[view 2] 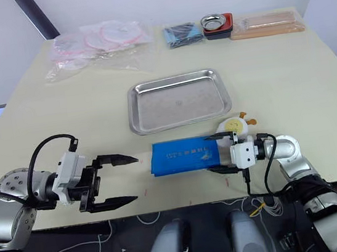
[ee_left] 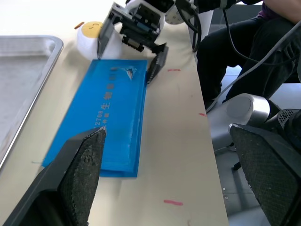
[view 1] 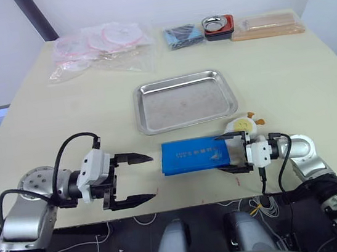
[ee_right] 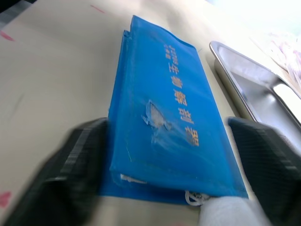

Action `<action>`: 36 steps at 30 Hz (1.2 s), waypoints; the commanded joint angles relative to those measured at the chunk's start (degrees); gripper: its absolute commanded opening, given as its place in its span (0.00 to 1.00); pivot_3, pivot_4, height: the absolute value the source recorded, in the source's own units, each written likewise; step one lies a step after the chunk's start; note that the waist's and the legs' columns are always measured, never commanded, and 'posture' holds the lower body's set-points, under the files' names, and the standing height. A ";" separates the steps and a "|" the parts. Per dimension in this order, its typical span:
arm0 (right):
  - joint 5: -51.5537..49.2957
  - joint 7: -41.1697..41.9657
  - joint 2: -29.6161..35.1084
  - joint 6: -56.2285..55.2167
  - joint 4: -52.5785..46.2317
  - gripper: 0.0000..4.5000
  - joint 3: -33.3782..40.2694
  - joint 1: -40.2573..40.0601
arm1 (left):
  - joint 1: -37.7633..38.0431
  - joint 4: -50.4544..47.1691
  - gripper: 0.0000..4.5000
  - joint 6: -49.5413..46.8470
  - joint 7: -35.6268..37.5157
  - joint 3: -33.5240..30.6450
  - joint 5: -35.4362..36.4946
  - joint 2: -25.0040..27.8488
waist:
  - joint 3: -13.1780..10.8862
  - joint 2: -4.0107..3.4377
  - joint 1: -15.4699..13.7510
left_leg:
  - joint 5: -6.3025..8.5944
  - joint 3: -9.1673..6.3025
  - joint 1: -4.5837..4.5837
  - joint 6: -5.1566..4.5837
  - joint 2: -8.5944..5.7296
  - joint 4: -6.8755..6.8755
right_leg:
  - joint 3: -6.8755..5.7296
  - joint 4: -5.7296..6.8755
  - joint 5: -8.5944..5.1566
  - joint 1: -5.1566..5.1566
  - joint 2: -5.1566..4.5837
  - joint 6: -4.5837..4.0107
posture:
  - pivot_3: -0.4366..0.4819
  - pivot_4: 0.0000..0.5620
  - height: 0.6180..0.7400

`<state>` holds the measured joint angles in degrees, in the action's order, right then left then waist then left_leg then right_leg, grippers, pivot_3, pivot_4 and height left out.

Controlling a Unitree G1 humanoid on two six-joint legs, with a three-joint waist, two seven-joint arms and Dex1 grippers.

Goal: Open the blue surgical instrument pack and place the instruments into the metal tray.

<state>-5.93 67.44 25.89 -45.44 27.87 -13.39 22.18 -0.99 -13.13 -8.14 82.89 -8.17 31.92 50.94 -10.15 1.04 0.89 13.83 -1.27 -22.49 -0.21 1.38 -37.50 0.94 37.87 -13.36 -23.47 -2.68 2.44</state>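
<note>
Between my two grippers, near the front edge of the pale beige table (view 1: 312, 82), lies the flat rectangular blue surgical instrument pack (view 1: 194, 155), closed, printed face up. I read a row of pale characters running along its length, with a smaller line beside it that seems to start with digits; I cannot make out the words. A small scuffed tear shows on the face near my right gripper.

My right gripper (view 1: 236, 152) has its two black fingers spread to either side of the pack's near end, one finger by each long edge. From the right wrist view the fingers look close to those edges, but I cannot tell whether they touch. My left gripper (view 1: 139, 178) sits just off the pack's other end, apart from it, fingers spread wide and holding nothing.

Beyond the pack, farther from both grippers, is the large shiny rectangular stainless-steel tray (view 1: 145, 113) with rounded corners and a raised rim, with nothing in it. Just beside my right gripper, on the tray side, sits a small round yellow and white toy (view 1: 243, 123).

Along the far edge I see clear plastic bags (view 1: 99, 48) with pink rings, a smaller blue packet (view 1: 183, 35), a small round steel bowl on a red base (view 1: 217, 25) and a tan wrapped slab (view 1: 266, 26).
</note>
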 commanded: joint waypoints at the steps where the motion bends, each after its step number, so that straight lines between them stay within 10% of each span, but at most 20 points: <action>1: -1.25 0.57 0.05 -2.15 1.01 0.41 -0.44 1.30 | -0.54 -1.31 1.00 0.93 0.97 -0.66 1.61 -0.29 | 0.00 0.00 0.01 | 0.00 0.00 0.00 0.00 0.00 0.00 | 0.01 0.00 0.00 0.00 0.00 0.00 | 0.48 0.27 1.00; 6: -1.12 1.40 0.36 -4.07 3.01 0.01 -1.30 1.50 | -0.88 -1.08 1.00 1.54 1.26 -0.97 2.11 -1.18 | 0.00 0.00 0.06 | 0.00 0.04 0.00 0.00 0.00 0.00 | 0.05 0.00 0.00 0.00 0.00 0.00 | 0.48 0.27 1.00; 13: -3.26 2.70 1.35 -3.03 1.25 0.01 -1.72 1.38 | -1.04 -1.07 1.00 1.99 1.25 -0.89 2.26 -1.57 | 0.00 0.00 0.04 | 0.00 0.05 0.00 0.00 0.00 0.00 | 0.06 0.00 0.00 0.00 0.00 0.00 | 0.48 0.27 1.00; 24: -19.71 8.00 12.30 37.13 -27.90 0.01 -1.75 -2.89 | -0.45 -0.60 1.00 4.93 1.37 -1.14 1.47 -2.75 | -0.01 -0.01 -0.14 | 0.00 0.02 -0.03 0.00 -0.01 0.00 | 0.03 0.00 0.00 -0.01 -0.02 -0.01 | 0.48 0.27 1.00; 36: -25.05 12.02 13.16 67.28 -26.49 0.01 -2.69 8.62 | -2.36 1.20 1.00 5.84 0.17 -0.57 1.13 -3.56 | -0.01 -0.01 -0.07 | 0.00 0.00 -0.13 0.00 0.00 -0.01 | -0.01 -0.03 0.00 -0.10 0.00 0.01 | 0.48 0.27 1.00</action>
<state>-30.92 79.31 39.83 18.90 0.64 -15.95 29.02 -2.49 -11.92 -3.05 83.52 -8.33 32.80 47.79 -10.16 1.03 0.82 13.83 -1.27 -22.62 -0.21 1.37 -37.51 0.93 37.84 -13.36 -23.57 -2.68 2.45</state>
